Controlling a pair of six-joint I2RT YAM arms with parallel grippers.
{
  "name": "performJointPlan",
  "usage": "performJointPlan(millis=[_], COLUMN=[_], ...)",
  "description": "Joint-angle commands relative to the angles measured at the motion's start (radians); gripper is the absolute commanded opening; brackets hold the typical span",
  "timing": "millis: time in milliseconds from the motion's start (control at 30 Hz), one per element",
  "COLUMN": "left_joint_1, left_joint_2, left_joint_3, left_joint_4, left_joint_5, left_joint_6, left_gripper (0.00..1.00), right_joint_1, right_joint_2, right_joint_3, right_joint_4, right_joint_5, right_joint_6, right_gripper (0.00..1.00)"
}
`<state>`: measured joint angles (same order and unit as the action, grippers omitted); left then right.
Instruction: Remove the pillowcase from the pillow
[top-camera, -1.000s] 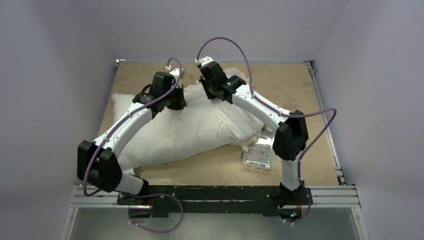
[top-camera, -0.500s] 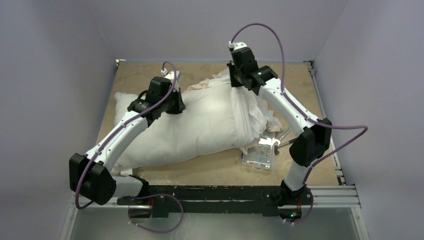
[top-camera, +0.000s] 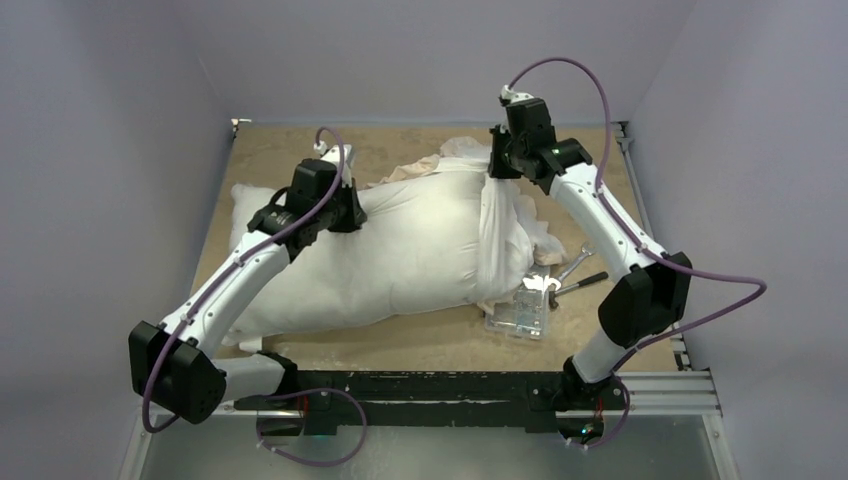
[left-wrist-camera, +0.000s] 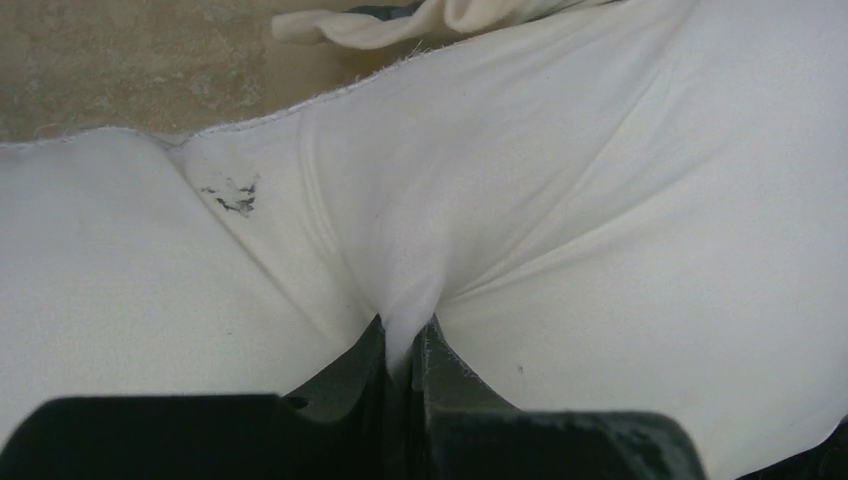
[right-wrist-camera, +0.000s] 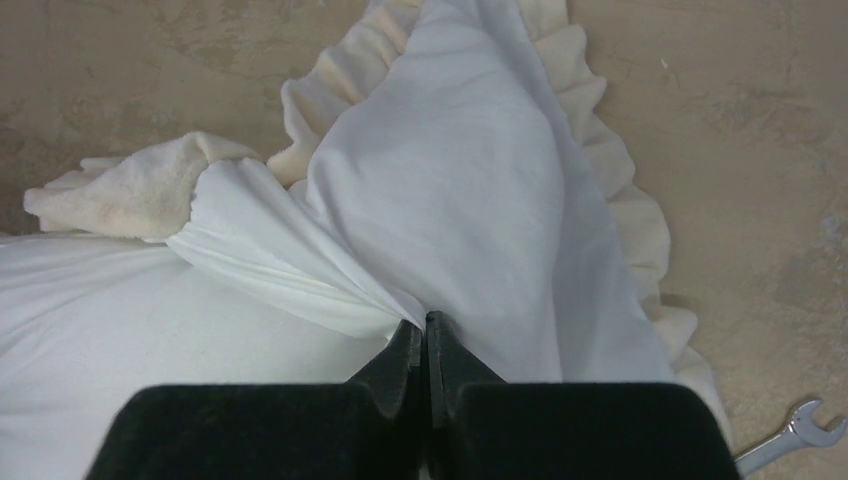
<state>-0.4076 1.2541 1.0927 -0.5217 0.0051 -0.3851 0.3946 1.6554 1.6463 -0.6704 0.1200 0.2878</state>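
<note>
The plain white pillow (top-camera: 330, 270) lies across the tan table. The pillowcase (top-camera: 497, 235) is bunched round its right end, white inside out, cream frill (right-wrist-camera: 615, 190) showing. My left gripper (top-camera: 345, 213) is shut on a pinch of the pillow's fabric at its far edge; the left wrist view shows the fold between the jaws of the gripper (left-wrist-camera: 405, 335). My right gripper (top-camera: 496, 172) is shut on the pillowcase's white fabric (right-wrist-camera: 480, 200), lifted and stretched taut; the right wrist view shows the gripper (right-wrist-camera: 425, 325) above the pillow (right-wrist-camera: 100, 330).
A clear plastic box (top-camera: 518, 312) sits by the pillow's near right corner. Wrenches (top-camera: 578, 275) lie to its right, and one shows in the right wrist view (right-wrist-camera: 795, 432). A cream plush flap (right-wrist-camera: 140, 195) lies at the pillow's far edge. Grey walls close in the table.
My right gripper has pulled the pillowcase to the right, toward the pillow's right end. My left gripper has held its pinch and shifted slightly left.
</note>
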Motion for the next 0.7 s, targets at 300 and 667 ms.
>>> performJointPlan(millis=[300,667], left_joint_1=[0.031,0.049], left_joint_2=[-0.122,-0.132], left_joint_3=[0.058,0.238], left_joint_4=[-0.223,-0.253], left_joint_5=[-0.272,-0.416], left_joint_6=[0.025,0.016], left_gripper=[0.00,0.00], right_joint_1=[-0.249,-0.317], right_joint_2=[-0.085,-0.047], right_joint_3=[-0.037,0.082], right_joint_4=[0.055,0.047], right_joint_5=[0.106,0.066], right_joint_6=[0.020,0.058], right_gripper=[0.00,0.00])
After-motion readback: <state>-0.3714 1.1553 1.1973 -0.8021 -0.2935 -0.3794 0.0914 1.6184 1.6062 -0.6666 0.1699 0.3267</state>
